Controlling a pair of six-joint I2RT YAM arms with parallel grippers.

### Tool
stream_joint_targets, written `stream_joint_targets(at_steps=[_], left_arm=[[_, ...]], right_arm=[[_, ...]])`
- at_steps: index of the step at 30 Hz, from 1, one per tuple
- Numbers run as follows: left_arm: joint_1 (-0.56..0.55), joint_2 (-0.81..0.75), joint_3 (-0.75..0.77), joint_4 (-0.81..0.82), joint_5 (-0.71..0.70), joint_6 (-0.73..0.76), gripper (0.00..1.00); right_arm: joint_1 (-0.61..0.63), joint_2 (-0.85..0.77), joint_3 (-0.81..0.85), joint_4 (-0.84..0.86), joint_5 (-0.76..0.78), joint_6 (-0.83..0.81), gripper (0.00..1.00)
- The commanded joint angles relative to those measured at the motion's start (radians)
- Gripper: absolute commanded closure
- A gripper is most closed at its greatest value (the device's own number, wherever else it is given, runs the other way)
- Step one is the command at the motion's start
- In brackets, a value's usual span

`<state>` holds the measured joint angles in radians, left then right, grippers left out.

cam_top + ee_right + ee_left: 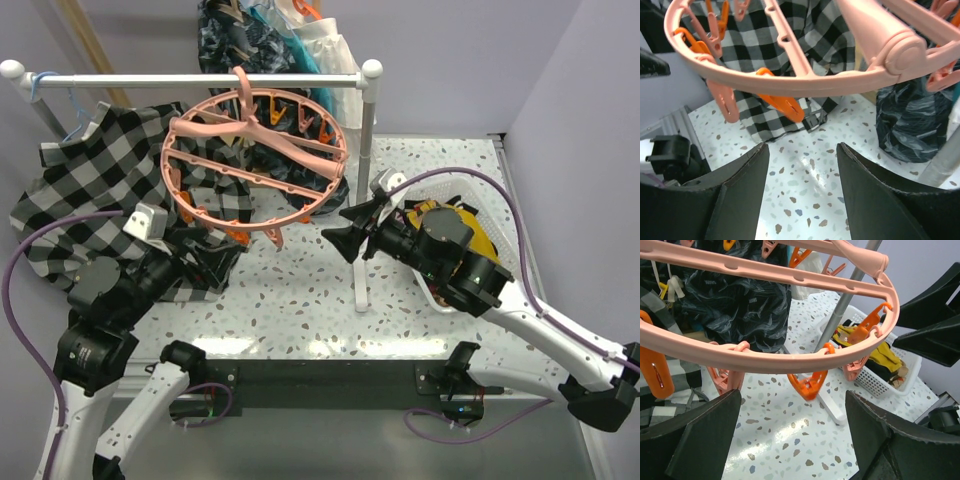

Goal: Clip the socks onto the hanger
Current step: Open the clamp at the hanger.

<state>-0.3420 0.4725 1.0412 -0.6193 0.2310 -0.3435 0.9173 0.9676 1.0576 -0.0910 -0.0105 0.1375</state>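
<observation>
**Top external view.** The hanger [255, 160] is hanging from the white rail [190, 78] above the tabletop [300, 290]. No sock is showing on any of its clips, so the clipping is judged not yet begun. The socks [482, 232] are lying in the white basket [480, 195] on the right, partly hidden by the right arm. The left gripper [212, 255] is sitting below the ring's near-left edge. The right gripper [345, 228] is pointing at its near-right edge. Neither is carrying anything.

**Left wrist view.** The left gripper [792, 410] is holding its jaws wide and empty under the ring [790, 360]. An orange clip [810, 385] is dangling just above and between them. Beyond it, the basket [875, 382] is holding mustard and dark socks [887, 354].

**Right wrist view.** The right gripper [801, 150] is keeping its jaws partly open and empty below the ring [815, 85]. An orange clip [782, 102] is hanging there in front of the checkered shirt [790, 50]. Every sock is judged left to fetch and clip.
</observation>
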Motion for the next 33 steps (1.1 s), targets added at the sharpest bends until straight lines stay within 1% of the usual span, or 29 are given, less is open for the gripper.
stream_joint_targets(at_steps=[1, 3, 5, 10, 14, 18, 24, 28, 30, 31, 33], left_arm=[[0.000, 0.014, 0.046, 0.033, -0.004, 0.024, 0.10], [-0.002, 0.023, 0.049, 0.039, 0.033, 0.015, 0.10], [-0.002, 0.031, 0.049, 0.047, 0.059, 0.011, 0.11], [-0.002, 0.048, 0.057, 0.072, 0.085, 0.001, 0.11], [-0.002, 0.066, 0.074, 0.099, 0.134, -0.057, 0.12], [0.000, 0.084, 0.063, 0.188, 0.205, -0.133, 0.14], [0.000, 0.115, 0.082, 0.216, 0.254, -0.176, 0.15], [0.000, 0.129, 0.118, 0.179, 0.249, -0.160, 0.15], [0.000, 0.126, 0.140, 0.153, 0.223, -0.143, 0.15], [0.000, 0.124, 0.143, 0.145, 0.219, -0.141, 0.15], [0.000, 0.120, 0.146, 0.124, 0.225, -0.141, 0.14]], right_arm=[[0.003, 0.003, -0.016, 0.074, -0.091, 0.022, 0.39], [0.003, 0.019, -0.013, 0.088, -0.095, 0.031, 0.39], [0.003, 0.032, -0.010, 0.141, -0.126, 0.050, 0.39], [0.002, 0.086, 0.011, 0.232, -0.172, 0.091, 0.39], [0.002, 0.117, 0.035, 0.246, -0.186, 0.091, 0.40], [0.003, 0.123, 0.033, 0.260, -0.140, 0.086, 0.41], [0.002, 0.108, 0.027, 0.266, -0.097, 0.074, 0.50], [0.003, 0.111, 0.044, 0.254, -0.083, 0.063, 0.64], [0.003, 0.117, 0.051, 0.247, -0.086, 0.059, 0.68], [0.003, 0.123, 0.059, 0.246, -0.085, 0.056, 0.74], [0.003, 0.129, 0.065, 0.241, -0.082, 0.051, 0.79]])
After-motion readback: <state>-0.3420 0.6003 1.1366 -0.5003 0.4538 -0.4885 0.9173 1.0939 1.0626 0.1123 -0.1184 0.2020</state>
